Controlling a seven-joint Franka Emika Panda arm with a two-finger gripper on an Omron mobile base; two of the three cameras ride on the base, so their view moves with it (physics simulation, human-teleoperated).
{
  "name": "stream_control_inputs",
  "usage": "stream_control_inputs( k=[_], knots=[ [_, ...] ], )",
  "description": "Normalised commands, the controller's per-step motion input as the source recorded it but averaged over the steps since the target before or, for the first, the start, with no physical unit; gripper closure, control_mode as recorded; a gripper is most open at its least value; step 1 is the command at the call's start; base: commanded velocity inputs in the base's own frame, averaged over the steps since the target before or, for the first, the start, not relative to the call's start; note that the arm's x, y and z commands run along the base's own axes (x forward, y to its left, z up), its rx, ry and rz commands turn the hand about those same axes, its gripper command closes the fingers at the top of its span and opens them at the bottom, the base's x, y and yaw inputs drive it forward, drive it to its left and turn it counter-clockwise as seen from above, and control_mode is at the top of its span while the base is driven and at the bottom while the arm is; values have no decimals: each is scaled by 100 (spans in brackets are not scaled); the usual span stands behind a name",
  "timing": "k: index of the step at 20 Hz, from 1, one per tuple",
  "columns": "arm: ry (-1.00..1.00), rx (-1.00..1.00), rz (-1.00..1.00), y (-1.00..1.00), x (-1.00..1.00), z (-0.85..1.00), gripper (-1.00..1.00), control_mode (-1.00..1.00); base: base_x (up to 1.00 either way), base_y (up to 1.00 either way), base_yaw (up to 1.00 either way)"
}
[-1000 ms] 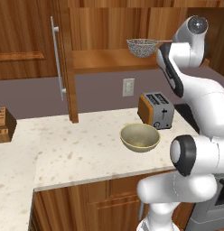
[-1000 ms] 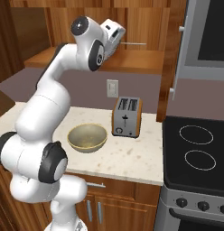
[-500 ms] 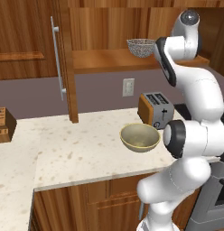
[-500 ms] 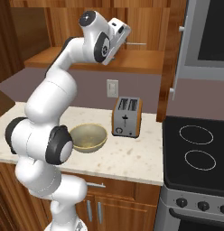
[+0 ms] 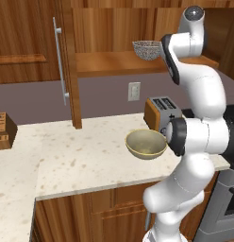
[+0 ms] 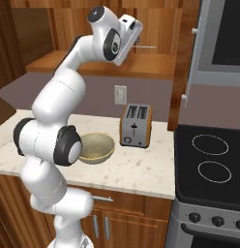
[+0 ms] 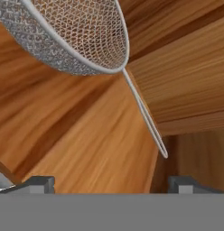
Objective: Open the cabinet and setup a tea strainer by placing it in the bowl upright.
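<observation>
You see cabinet shelf [image 5: 114, 64] carrying tea strainer [image 5: 146, 49], just ahead of hand. Bench [image 5: 81, 156] far below hand carries bowl [image 5: 146, 144], toaster [image 5: 159, 111].

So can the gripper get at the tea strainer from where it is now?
Probably yes. The cabinet door stands open, and the tea strainer sits on the bare shelf just ahead of the open gripper. Nothing lies between them; its thin handle points toward the fingers.
</observation>
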Motion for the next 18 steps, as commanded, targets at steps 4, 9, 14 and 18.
stream_control_inputs(
  k=[4,9,14,18],
  knots=[
    [-8,-13,0,-6,10,0,-100,-100,0,0,0],
    [-8,-15,0,-5,0,-3,-100,-100,0,0,0],
    [0,-12,0,0,8,0,-100,-100,0,0,0],
    [0,-1,0,-1,8,-2,-100,-100,0,0,0]
  ],
)
